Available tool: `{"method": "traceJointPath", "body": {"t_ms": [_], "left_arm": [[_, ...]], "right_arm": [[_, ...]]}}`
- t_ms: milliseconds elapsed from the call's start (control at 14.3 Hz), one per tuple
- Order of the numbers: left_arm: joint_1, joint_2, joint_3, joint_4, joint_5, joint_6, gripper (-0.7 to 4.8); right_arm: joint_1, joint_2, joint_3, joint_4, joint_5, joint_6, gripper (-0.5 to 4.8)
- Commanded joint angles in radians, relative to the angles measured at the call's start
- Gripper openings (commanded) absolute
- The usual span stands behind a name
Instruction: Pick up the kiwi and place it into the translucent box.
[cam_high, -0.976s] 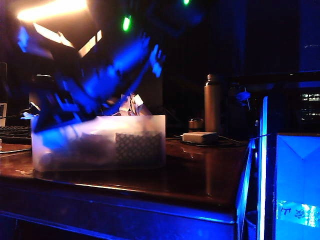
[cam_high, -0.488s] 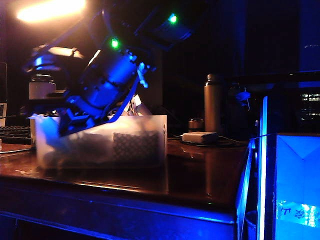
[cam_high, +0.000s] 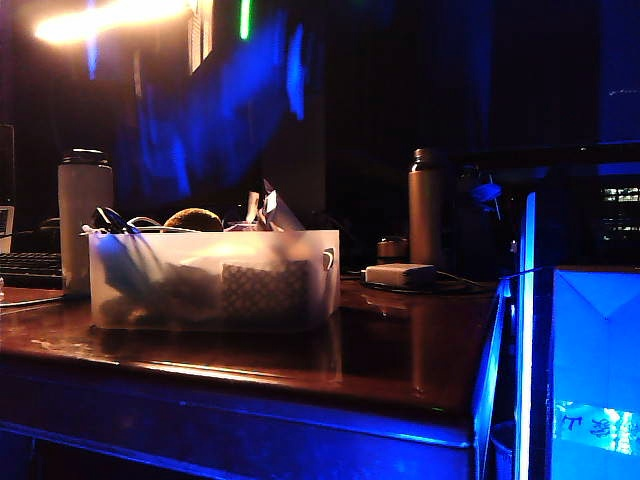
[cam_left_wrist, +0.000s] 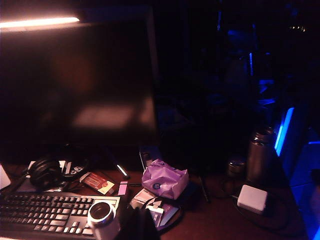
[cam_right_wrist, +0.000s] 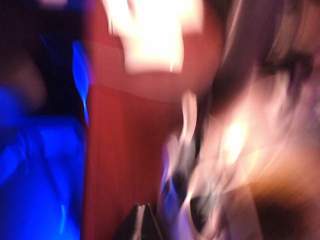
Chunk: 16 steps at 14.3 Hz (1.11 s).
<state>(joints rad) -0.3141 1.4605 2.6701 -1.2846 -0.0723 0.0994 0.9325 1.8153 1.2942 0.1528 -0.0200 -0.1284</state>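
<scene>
- Exterior view: the room is dark, lit by a warm lamp glare at upper left and blue light at the right. A glossy dark reddish-brown wooden table (cam_high: 400, 350) carries the wide, low translucent box of frosted whitish plastic (cam_high: 214, 280), a dark checkered patch showing through its wall. The small brown fuzzy kiwi (cam_high: 193, 219) sits at the top of the clutter in the box, its rounded back showing above the rim. A pale cylindrical bottle with a dark cap (cam_high: 84, 220) stands just beside the box's left end; a tall metal flask (cam_high: 425, 206) and a small white adapter block (cam_high: 399, 274) stand farther back. A blue-lit opaque carton (cam_high: 597, 370) is at the right edge. A blue smear above the box is a blurred arm; no gripper can be made out.
- Left wrist view: a black keyboard (cam_left_wrist: 45, 216), black headphones (cam_left_wrist: 47, 171), a crumpled purple bag (cam_left_wrist: 164, 178) and a dark monitor (cam_left_wrist: 80, 80) crowd the desk. The left gripper (cam_left_wrist: 137, 223) shows as a dark tip, jaws pressed together, holding nothing.
- Right wrist view: heavy blur, red-brown tabletop and blue glow. The right gripper (cam_right_wrist: 141, 223) is a dark wedge; I cannot tell how its jaws stand.
</scene>
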Motion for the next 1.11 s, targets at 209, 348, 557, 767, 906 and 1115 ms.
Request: {"method": "traceJointPath", "body": {"t_ms": [209,348,557,767,906,1115], "left_arm": [[0.000,-0.126,-0.001,-0.149,0.105,-0.101,-0.04],[0.000,-0.156,-0.001,-0.149,0.172,-0.122,-0.04],[0.000,-0.143,-0.020,-0.149,0.260,-0.122,-0.04],[0.000,-0.079,-0.171,-0.095,0.417,-0.123,-0.04],[-0.001,-0.063,-0.333,-0.063,0.546,-0.134,-0.04],[-0.001,-0.137,-0.438,-0.122,0.581,-0.120,-0.04]], "right_arm": [[-0.064,-0.483,0.012,-0.033,0.074,-0.054,-0.01],[-0.082,-0.670,0.012,-0.154,0.138,-0.119,-0.01],[-0.082,-0.908,0.010,-0.412,0.210,-0.143,-0.01],[-0.082,-1.033,-0.084,-0.497,0.231,-0.142,-0.01],[-0.082,-1.061,-0.206,-0.491,0.231,-0.141,-0.01],[-0.082,-1.091,-0.332,-0.421,0.232,-0.098,-0.01]]}}
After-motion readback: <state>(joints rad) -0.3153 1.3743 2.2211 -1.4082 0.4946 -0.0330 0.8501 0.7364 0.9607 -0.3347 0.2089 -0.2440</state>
